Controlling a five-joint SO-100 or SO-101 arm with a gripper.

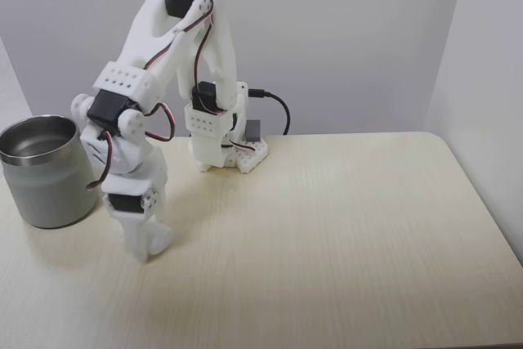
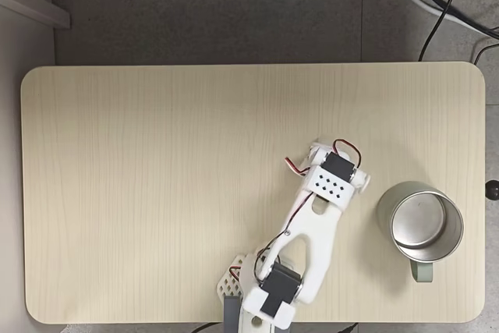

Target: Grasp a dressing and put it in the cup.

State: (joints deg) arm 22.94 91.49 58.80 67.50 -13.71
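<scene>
The cup (image 1: 49, 190) is a grey-green metal tumbler with a shiny rim, standing at the table's left edge; from above, the cup (image 2: 421, 228) looks empty inside. My white gripper (image 1: 149, 247) points straight down just right of the cup, with its tips at the tabletop. Its fingers are closed around a small rounded white lump, which looks like the dressing (image 1: 162, 239); white on white makes its outline hard to read. From above, the wrist (image 2: 334, 181) hides the fingers and the dressing.
The arm's base (image 1: 233, 149) stands at the back edge of the pale wooden table (image 1: 343, 234). A black cable (image 1: 278, 108) runs from the base. The cup's handle (image 2: 422, 272) points toward the base side of the table.
</scene>
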